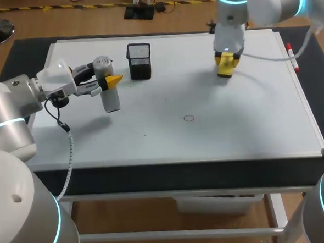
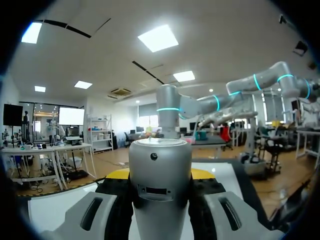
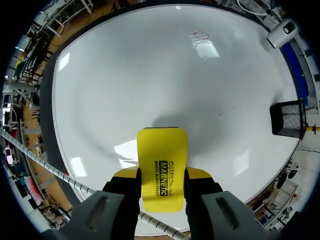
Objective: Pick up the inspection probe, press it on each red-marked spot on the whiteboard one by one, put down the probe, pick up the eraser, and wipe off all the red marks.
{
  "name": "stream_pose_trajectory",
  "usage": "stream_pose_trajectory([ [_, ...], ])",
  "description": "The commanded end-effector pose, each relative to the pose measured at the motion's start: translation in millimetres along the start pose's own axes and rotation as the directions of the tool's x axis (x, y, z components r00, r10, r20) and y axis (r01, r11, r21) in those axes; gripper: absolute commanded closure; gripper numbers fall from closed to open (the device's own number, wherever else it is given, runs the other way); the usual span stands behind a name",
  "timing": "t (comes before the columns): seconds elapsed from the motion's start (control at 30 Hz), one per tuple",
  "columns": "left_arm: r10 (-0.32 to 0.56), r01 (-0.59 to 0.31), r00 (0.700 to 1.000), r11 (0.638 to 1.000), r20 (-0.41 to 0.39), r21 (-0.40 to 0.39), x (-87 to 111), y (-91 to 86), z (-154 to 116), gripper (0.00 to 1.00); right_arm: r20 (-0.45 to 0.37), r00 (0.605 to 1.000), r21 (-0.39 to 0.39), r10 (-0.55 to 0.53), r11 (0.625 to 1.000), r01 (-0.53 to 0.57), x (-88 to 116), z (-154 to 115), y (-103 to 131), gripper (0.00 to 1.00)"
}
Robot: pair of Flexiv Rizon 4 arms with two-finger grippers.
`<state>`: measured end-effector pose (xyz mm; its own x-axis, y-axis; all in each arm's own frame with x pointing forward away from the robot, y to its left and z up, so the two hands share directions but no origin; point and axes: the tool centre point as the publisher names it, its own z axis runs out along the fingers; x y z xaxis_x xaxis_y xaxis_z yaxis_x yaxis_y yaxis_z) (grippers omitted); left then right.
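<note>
The left hand (image 1: 113,80) is being held level above the left part of the whiteboard (image 1: 234,128). Its yellow-tipped fingers are being pressed from two sides against the silver probe (image 1: 110,97), which is being carried nearly upright with a slight tilt. In the left wrist view the probe (image 2: 160,170) is being gripped between both fingers, and its flat round top is being shown above them. Its lower end is being held clear of the board.

The whiteboard is being borne flat by the dark counter (image 1: 154,176), whose front edge is being seen nearest. On the nearer middle of the board a small, faint red ring (image 1: 189,118) is being shown, well apart from both hands. Farther back a black mesh cup (image 1: 139,61) is being borne upright on the board, just past the left hand's fingertips.

At the far right part of the board the right hand (image 1: 226,62) is being pointed downward, and its fingers are being closed from two sides on the yellow eraser (image 1: 225,67). In the right wrist view the eraser (image 3: 162,165) is being held jutting ahead of the fingers toward the board, with the red ring (image 3: 201,36) well ahead of it and the mesh cup (image 3: 287,119) off to one side. Whether the eraser is touching the board cannot be told. A red marker (image 1: 292,57) is being shown lying along the board's right edge, near the right hand but apart from it.
</note>
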<state>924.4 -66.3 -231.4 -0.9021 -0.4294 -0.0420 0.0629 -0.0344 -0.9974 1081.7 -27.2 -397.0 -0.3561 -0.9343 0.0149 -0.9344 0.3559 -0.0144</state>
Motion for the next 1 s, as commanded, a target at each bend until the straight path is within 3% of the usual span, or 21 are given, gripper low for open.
stream_pose_trajectory([
  [0.03, 0.002, -0.002, 1.000, 1.000, 0.003, 0.005, 0.1, 0.5, 1, 1.00, 0.009, 0.999, -0.008, 0.033, 0.999, -0.033, 28, -15, -10, 1.00],
  [0.4, 0.002, -0.002, 1.000, 1.000, 0.003, 0.005, 0.1, 0.5, 1, 1.00, 0.022, 0.992, -0.003, 0.124, 0.992, -0.124, 67, -24, -26, 1.00],
  [0.9, 0.002, -0.002, 1.000, 1.000, 0.003, 0.005, 0.1, 0.5, 1, 1.00, 0.050, 0.988, -0.019, 0.147, 0.989, -0.146, 69, -29, -27, 1.00],
  [1.0, 0.000, 0.001, 0.999, 1.000, -0.040, 0.022, 14.2, 0.7, 13, 1.00, 0.050, 0.988, -0.019, 0.147, 0.989, -0.146, 69, -29, -27, 1.00],
])
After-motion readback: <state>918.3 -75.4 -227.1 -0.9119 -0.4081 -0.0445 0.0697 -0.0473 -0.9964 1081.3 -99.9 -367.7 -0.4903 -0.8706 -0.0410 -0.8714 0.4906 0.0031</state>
